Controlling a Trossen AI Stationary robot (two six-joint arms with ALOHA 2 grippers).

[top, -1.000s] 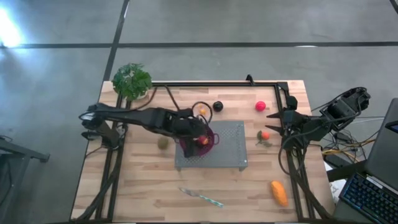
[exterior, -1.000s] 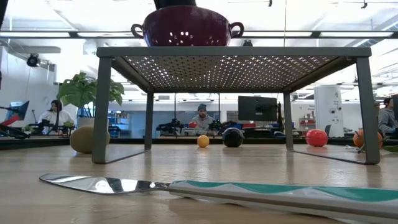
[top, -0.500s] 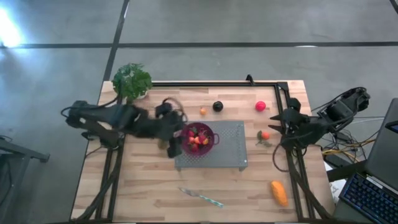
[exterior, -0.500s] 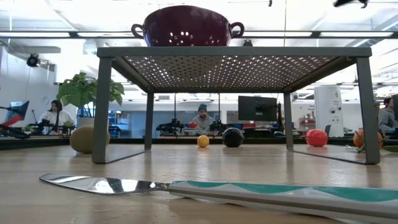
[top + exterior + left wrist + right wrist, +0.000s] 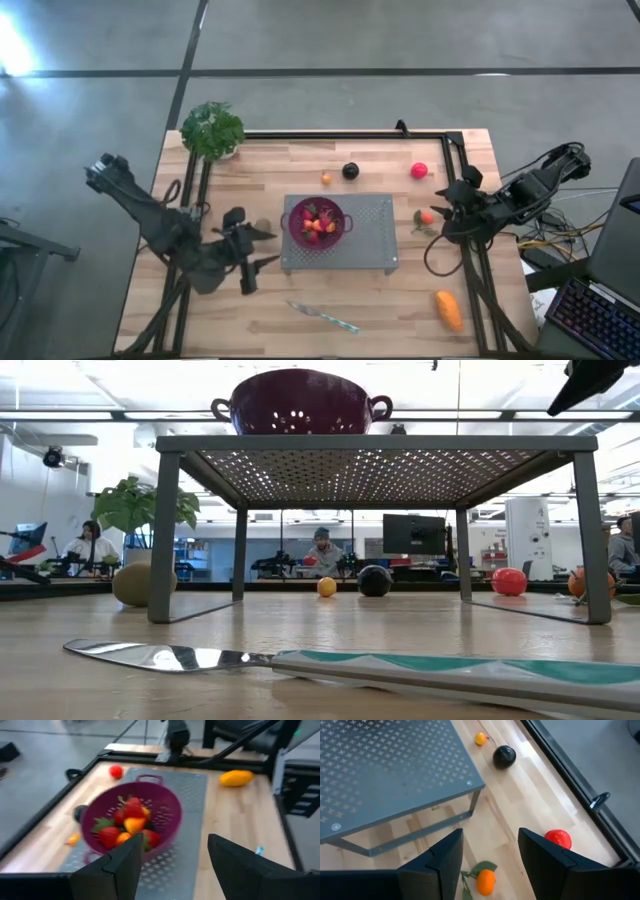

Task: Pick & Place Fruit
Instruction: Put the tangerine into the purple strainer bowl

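A purple colander [image 5: 316, 222] stands on a grey perforated rack [image 5: 375, 240] and holds red strawberries and tiny orange pieces [image 5: 127, 822]. My left gripper [image 5: 270, 247] hangs open and empty just left of the rack, next to the olive kiwi [image 5: 262, 228]. My right gripper [image 5: 445, 208] is open and empty at the right side of the table. It hovers over a small leafed orange piece [image 5: 485, 881]. On the wood near the far edge rest another tiny orange piece [image 5: 326, 179], the dark plum [image 5: 350, 171] and the pink-red ball [image 5: 419, 171]. The oblong orange fruit [image 5: 449, 310] lies near the right front corner.
A silver knife with a teal handle [image 5: 325, 318] lies near the front edge. A leafy plant [image 5: 212, 130] sits at the far left corner. A black frame rail [image 5: 350, 135] runs along the far and right edges. Bare wood lies open under and in front of the rack.
My left gripper has drawn back from above the colander toward the table's left and near edge, and now hangs beside the rack. The colander and the fruit in it stay put. My right arm has dipped a little, showing larger at the top of the low view.
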